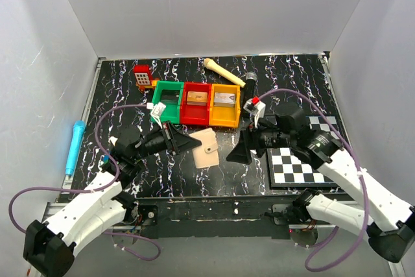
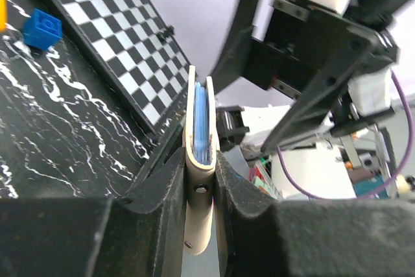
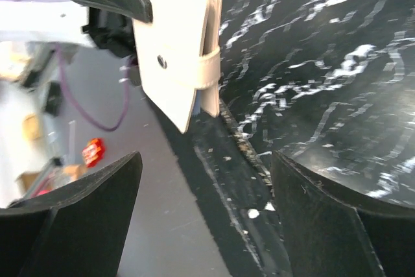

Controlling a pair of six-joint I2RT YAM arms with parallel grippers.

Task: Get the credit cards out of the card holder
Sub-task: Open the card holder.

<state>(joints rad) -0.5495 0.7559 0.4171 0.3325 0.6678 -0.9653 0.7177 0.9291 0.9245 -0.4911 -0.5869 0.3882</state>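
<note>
One card holder (image 1: 209, 149) clamped in left tool (image 1: 193, 142); right tool (image 1: 238, 154) agape.

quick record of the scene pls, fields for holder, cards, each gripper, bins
card holder: folded shut, cream outside, blue showing at the open edge
credit cards: a gold one in the red bin, a silver one in the yellow bin
left gripper: shut on the card holder
right gripper: open, facing the holder, not touching it
bins: green bin, red bin, yellow bin in a row behind the holder
</note>
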